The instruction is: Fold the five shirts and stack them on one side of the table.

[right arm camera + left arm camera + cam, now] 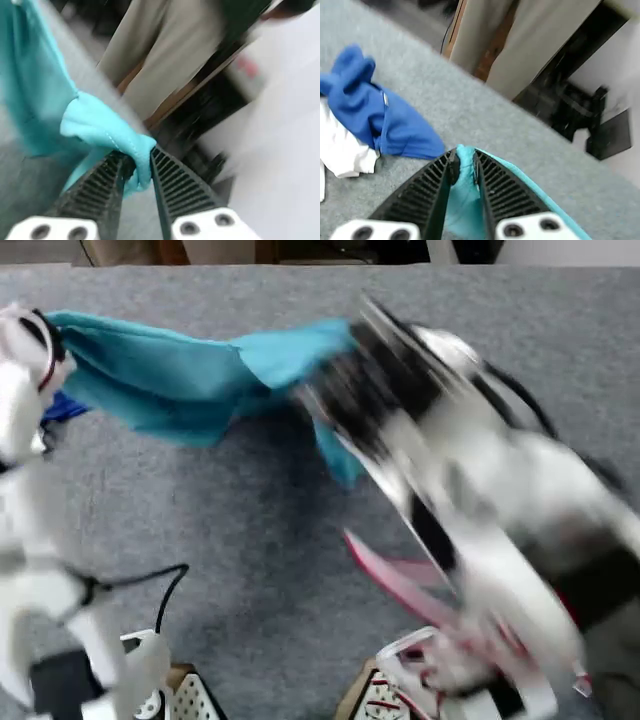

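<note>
So, we've got the teal shirt [170, 375] stretched out around 11 o'clock over the table [250, 570]. The left gripper [465, 161] is pinching its 9 o'clock end and the right gripper [137, 159] is clamped on the 3 o'clock end. It looks light and floppy, so we'd grab corners or hems, not bunched middles.
</note>
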Tool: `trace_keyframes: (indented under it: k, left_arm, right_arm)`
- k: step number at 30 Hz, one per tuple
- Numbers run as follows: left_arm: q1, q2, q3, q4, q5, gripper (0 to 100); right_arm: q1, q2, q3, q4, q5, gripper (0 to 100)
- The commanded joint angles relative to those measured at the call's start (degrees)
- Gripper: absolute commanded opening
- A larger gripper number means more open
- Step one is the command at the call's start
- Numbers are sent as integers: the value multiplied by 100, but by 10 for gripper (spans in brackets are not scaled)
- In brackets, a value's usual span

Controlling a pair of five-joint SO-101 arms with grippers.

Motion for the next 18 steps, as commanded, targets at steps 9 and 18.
trace_keyframes:
  k: [9,18]
  left_arm:
    - [44,-2774,-211,651,9,19]
    - [211,-3116,888,615,9,20]
  right_arm:
    - [1745,-2026,-189,-818,53,5]
    - [1851,-1675,734,-1424,607,5]
